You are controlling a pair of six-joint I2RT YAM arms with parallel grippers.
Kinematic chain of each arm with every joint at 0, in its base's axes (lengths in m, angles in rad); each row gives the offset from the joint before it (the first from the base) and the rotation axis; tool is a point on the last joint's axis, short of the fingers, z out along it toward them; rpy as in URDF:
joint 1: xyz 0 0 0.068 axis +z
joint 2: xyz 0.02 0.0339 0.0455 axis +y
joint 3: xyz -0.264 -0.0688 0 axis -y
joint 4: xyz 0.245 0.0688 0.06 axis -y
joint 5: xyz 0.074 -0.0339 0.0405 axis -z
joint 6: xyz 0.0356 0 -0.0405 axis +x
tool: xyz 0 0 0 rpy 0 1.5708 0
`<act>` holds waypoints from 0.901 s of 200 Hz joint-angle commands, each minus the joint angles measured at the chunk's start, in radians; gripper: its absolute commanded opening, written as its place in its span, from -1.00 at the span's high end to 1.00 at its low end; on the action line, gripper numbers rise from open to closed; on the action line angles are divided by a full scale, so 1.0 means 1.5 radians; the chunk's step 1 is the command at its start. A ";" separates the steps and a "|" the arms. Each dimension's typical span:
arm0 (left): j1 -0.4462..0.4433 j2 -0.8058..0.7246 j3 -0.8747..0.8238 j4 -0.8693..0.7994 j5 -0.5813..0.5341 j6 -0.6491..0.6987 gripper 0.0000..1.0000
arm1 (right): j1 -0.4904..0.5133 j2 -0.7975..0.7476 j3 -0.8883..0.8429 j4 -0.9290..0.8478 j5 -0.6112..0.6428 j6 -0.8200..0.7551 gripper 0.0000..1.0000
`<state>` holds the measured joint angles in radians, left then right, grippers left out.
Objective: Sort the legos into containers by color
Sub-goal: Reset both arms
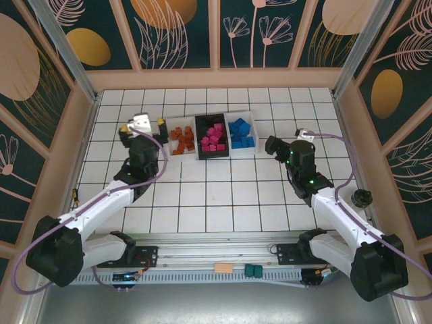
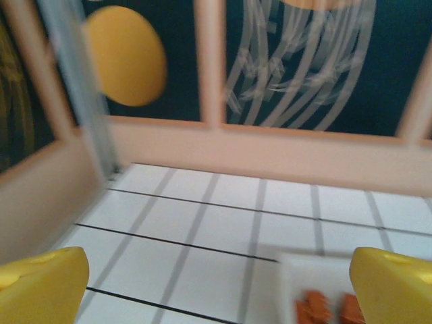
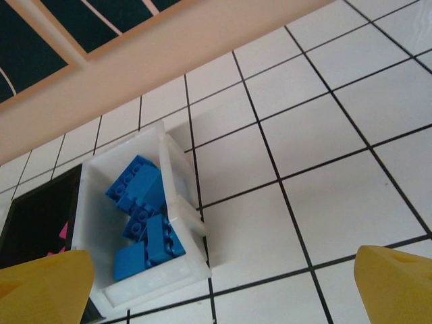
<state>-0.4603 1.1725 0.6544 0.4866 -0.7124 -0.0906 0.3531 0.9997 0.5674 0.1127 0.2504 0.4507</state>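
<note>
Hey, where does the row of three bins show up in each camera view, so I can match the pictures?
Top external: the row of bins at the centre back of the table.
Left wrist: bottom right, a corner of the orange-brick bin.
Right wrist: lower left, the blue-brick bin beside the black bin.
Shared landmark: the peach back wall behind the bins.

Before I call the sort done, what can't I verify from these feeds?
- Left wrist: brown-orange legos are blurred and cut off by the bottom edge; no count.
- Right wrist: black bin is cut by the left edge; its magenta legos barely show.
- Top external: in the containers, bricks lying under others are hidden, and all are too small to count.
</note>
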 commanded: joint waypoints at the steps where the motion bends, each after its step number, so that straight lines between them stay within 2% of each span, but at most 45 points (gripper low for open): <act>1: 0.047 0.039 -0.018 0.099 -0.013 0.067 -0.96 | -0.005 -0.006 0.004 0.063 0.048 -0.013 -0.99; 14: 0.082 0.086 -0.033 0.127 -0.004 0.077 -0.97 | -0.006 -0.008 -0.001 0.082 0.056 -0.023 -0.99; 28: 0.123 0.121 -0.060 0.151 0.030 0.045 -0.97 | -0.007 -0.014 -0.006 0.099 0.053 -0.040 -0.99; 67: 0.192 0.147 -0.129 0.264 0.113 0.011 -0.97 | -0.025 -0.019 -0.012 0.121 0.008 -0.073 -0.99; 85: 0.204 0.164 -0.115 0.261 0.159 0.035 -0.96 | -0.039 -0.016 -0.023 0.140 0.000 -0.067 -0.99; 99: 0.207 0.187 -0.091 0.216 0.152 0.064 -0.94 | -0.050 -0.018 -0.032 0.152 -0.020 -0.063 -0.99; 109: 0.217 0.192 -0.079 0.188 0.165 0.048 -0.93 | -0.056 -0.020 -0.034 0.152 -0.032 -0.060 -0.99; 123: 0.224 0.195 -0.101 0.212 0.179 0.032 -0.94 | -0.061 -0.021 -0.042 0.165 -0.041 -0.054 -0.99; 152: 0.225 0.237 -0.181 0.370 0.149 0.021 -0.97 | -0.066 -0.021 -0.059 0.197 -0.054 -0.060 -0.99; 180: 0.252 0.230 -0.176 0.349 0.212 0.005 -0.97 | -0.067 -0.039 -0.112 0.288 -0.062 -0.078 -0.98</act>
<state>-0.1139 1.5238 0.4000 0.8974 -0.4606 -0.0460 0.2611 0.9817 0.4641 0.3843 0.1768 0.3637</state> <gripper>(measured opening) 0.984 0.992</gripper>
